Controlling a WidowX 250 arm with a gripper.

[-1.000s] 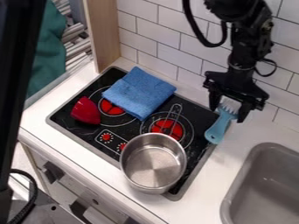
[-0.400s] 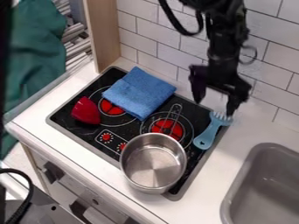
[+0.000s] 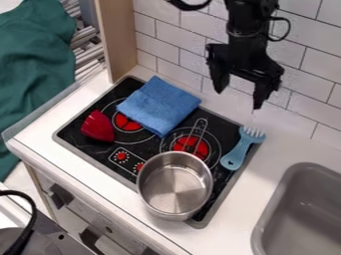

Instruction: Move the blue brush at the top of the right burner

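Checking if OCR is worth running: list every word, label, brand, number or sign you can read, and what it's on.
No readable words, labels, brands, numbers or signs.
Stove dials: any marks around them are too small to read.
Brush, pot, blue cloth: no lettering seen.

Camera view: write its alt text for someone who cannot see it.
A light blue brush lies at the right edge of a toy stovetop, beside the right burner; an open gripper hangs above. Also there: steel pot, folded blue cloth, red wedge.
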